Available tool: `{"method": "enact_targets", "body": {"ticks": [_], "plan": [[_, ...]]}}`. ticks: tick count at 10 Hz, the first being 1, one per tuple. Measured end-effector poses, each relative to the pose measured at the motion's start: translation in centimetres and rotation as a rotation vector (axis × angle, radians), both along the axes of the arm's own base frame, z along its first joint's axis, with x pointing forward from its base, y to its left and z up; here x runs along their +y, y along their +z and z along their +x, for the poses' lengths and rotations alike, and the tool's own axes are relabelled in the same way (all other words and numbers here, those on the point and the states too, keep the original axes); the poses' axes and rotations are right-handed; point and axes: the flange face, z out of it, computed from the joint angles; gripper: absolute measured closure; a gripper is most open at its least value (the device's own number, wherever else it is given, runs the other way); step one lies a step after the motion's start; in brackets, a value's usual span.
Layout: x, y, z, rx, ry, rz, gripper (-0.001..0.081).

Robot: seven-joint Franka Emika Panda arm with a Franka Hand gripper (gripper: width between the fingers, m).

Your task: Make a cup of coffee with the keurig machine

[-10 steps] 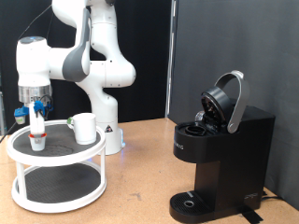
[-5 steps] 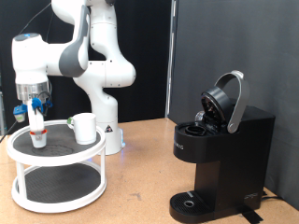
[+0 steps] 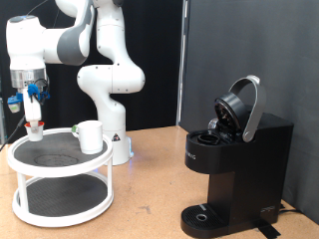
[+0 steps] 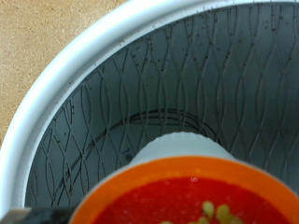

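Observation:
My gripper (image 3: 35,118) is at the exterior view's left, above the white round stand (image 3: 60,159). It is shut on a small white pod with a red top (image 3: 35,127) and holds it clear of the upper shelf. The pod fills the near part of the wrist view (image 4: 187,187), over the stand's dark mesh shelf. The cup (image 3: 91,136), a plain white mug, stands on the upper shelf to the right of the pod. The keurig machine (image 3: 234,164) stands at the right with its lid (image 3: 242,105) raised open.
The stand has two tiers with a white rim (image 4: 79,70) and a lower shelf (image 3: 60,199). The arm's white base (image 3: 115,139) stands behind the stand. A brown tabletop (image 3: 150,199) lies between stand and machine. A dark wall is behind.
My gripper has risen and shifted slightly left with the pod, lifting it off the upper shelf. The mug and machine have not moved.

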Motion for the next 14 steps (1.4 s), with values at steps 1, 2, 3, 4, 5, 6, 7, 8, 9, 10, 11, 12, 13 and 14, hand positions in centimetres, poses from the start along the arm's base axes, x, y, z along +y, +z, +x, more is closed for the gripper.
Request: {"method": "enact_targets", "body": {"ticks": [1, 2, 3, 4, 5, 6, 7, 8, 9, 10, 11, 12, 13, 14], "plan": [[0.2, -0.1, 0.1, -0.018, -0.023, 0.035, 0.0405], [0.7, -0.1, 0.5, -0.042, -0.051, 0.087, 0.0405], [1.3, 0.1, 1.2, -0.063, -0.069, 0.135, 0.0405], [1.9, 0.6, 2.1, -0.089, -0.083, 0.169, 0.0405], [2.5, 1.2, 3.2, -0.118, -0.096, 0.202, 0.0405], [3.3, 1.8, 4.3, -0.136, -0.093, 0.234, 0.0405], [4.4, 2.3, 5.3, -0.131, -0.066, 0.271, 0.0405], [5.7, 2.8, 6.3, -0.13, -0.043, 0.299, 0.0405], [7.1, 3.0, 7.3, -0.132, -0.02, 0.315, 0.0405], [8.6, 3.1, 8.1, -0.131, -0.001, 0.324, 0.0405], [10.1, 3.4, 8.9, -0.124, 0.002, 0.326, 0.0405], [11.6, 3.7, 9.7, -0.119, -0.02, 0.312, 0.0405], [12.3, 3.7, 10.1, -0.118, -0.05, 0.298, 0.0405], [12.2, 3.7, 10.1, -0.12, -0.039, 0.3, 0.0405]]}}
